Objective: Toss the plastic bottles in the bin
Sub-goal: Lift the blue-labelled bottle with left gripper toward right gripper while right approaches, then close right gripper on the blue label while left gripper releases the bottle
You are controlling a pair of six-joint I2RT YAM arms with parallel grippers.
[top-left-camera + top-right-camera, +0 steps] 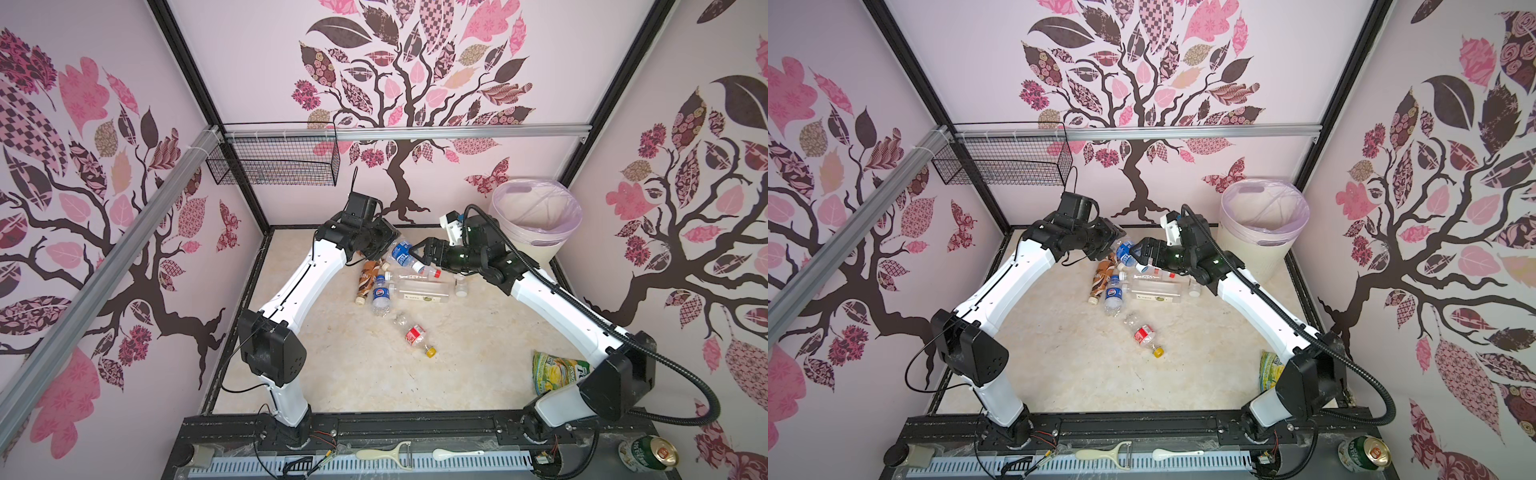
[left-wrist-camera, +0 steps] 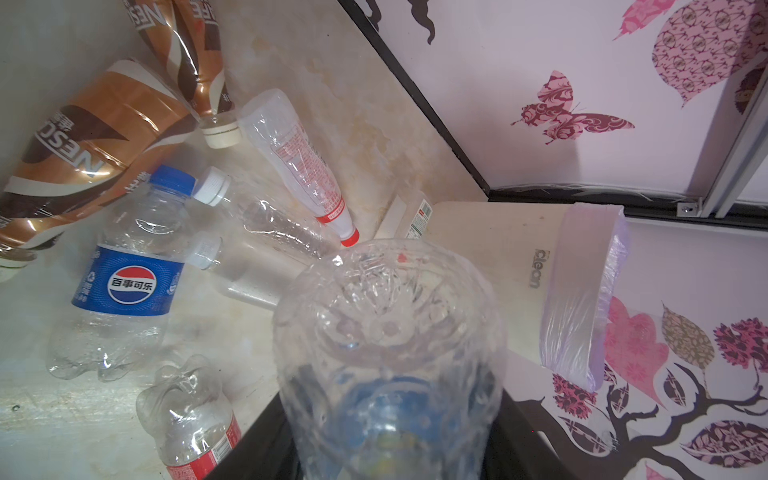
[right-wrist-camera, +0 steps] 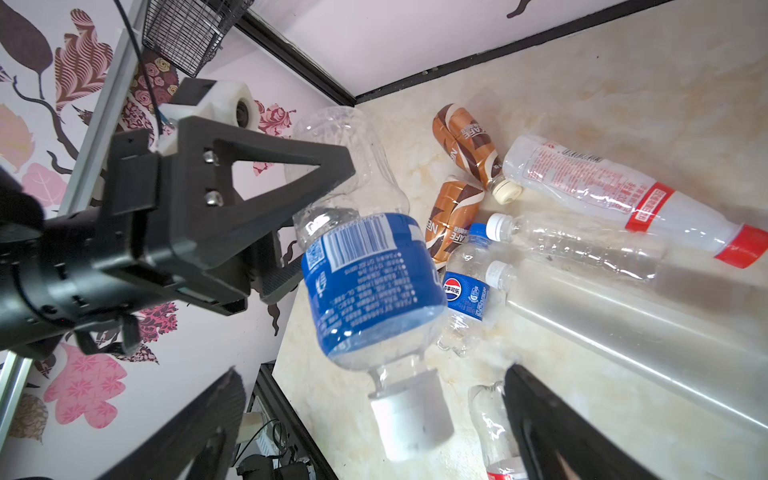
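My left gripper [image 1: 390, 240] [image 2: 386, 440] is shut on the base end of a clear plastic bottle [image 1: 401, 251] [image 1: 1124, 253] [image 2: 390, 332] with a blue label, held tilted above the table. Its white cap [image 3: 411, 415] points toward my right gripper [image 1: 415, 254] [image 3: 374, 374], which is open with a finger on each side of the cap, not touching it. Several other plastic bottles lie below: two brown-wrapped ones [image 1: 368, 278], a blue-labelled one [image 1: 381, 295], a long clear one [image 1: 422, 291], a red-capped one [image 3: 623, 199] and a red-labelled one [image 1: 417, 336]. The bin [image 1: 544, 247] [image 1: 1266, 253] stands at the back right.
A yellow-green snack bag [image 1: 552, 370] lies by the right arm's base. A green can [image 1: 648, 455], a peeler [image 1: 386, 453] and a spoon [image 1: 453, 454] sit on the front rail. A black wire basket [image 1: 274, 160] hangs on the back left wall.
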